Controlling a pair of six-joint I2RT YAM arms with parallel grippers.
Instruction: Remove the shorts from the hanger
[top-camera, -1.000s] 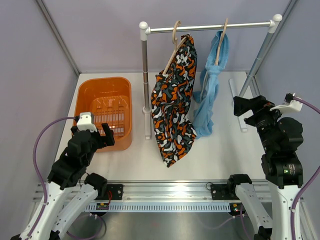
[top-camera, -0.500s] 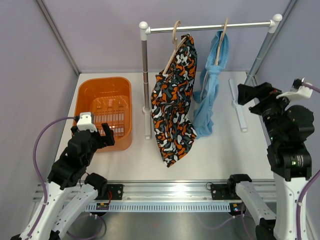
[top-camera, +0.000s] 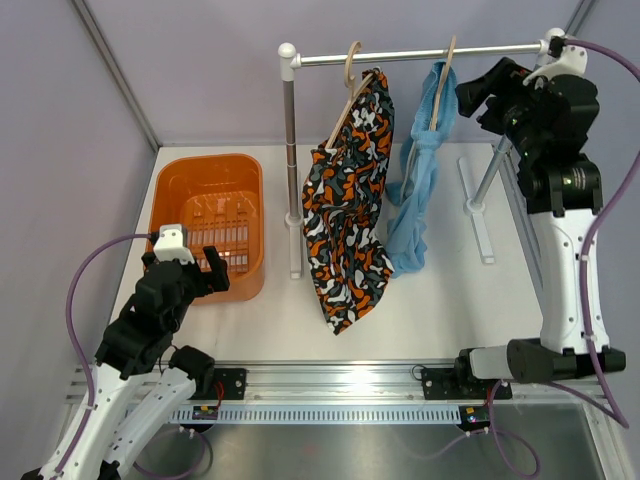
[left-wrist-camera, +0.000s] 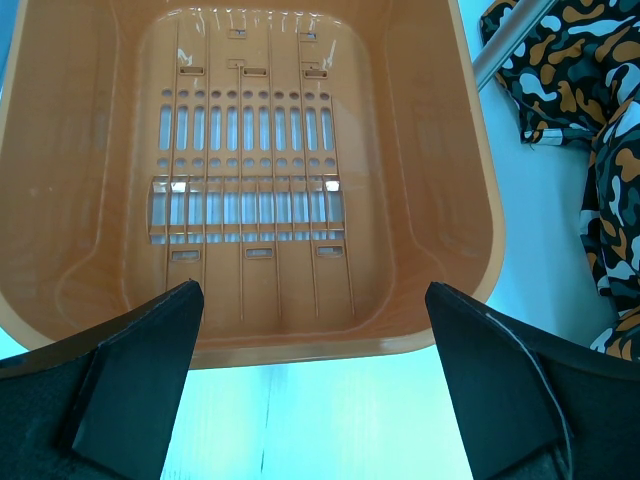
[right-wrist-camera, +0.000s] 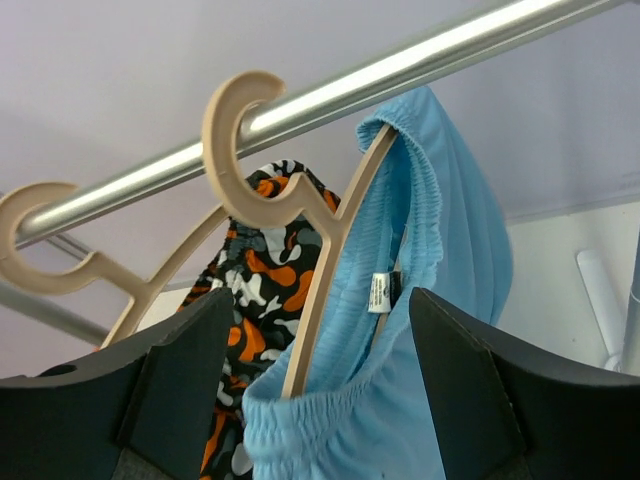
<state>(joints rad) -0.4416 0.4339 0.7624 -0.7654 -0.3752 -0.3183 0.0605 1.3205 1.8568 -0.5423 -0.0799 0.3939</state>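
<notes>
The light blue shorts (top-camera: 420, 180) hang on a wooden hanger (top-camera: 442, 75) at the right of the metal rail (top-camera: 420, 55). The camouflage shorts (top-camera: 350, 210) hang on a second wooden hanger (top-camera: 350, 85) to their left. My right gripper (top-camera: 478, 92) is raised to rail height just right of the blue shorts, open and empty. In the right wrist view the blue shorts (right-wrist-camera: 400, 350) and their hanger (right-wrist-camera: 320, 260) lie between my open fingers (right-wrist-camera: 175, 390), apart from them. My left gripper (top-camera: 205, 262) is open and empty over the near rim of the orange basket (top-camera: 210, 225).
The rack's left post (top-camera: 290, 160) stands between basket and camouflage shorts. Its slanted right leg (top-camera: 510, 130) and white foot (top-camera: 475, 205) are beside my right arm. The basket (left-wrist-camera: 250, 170) is empty. Grey walls close in on both sides.
My right arm has risen and swung back up to the rail, beside the blue shorts' hanger. The left arm and both shorts have not moved.
</notes>
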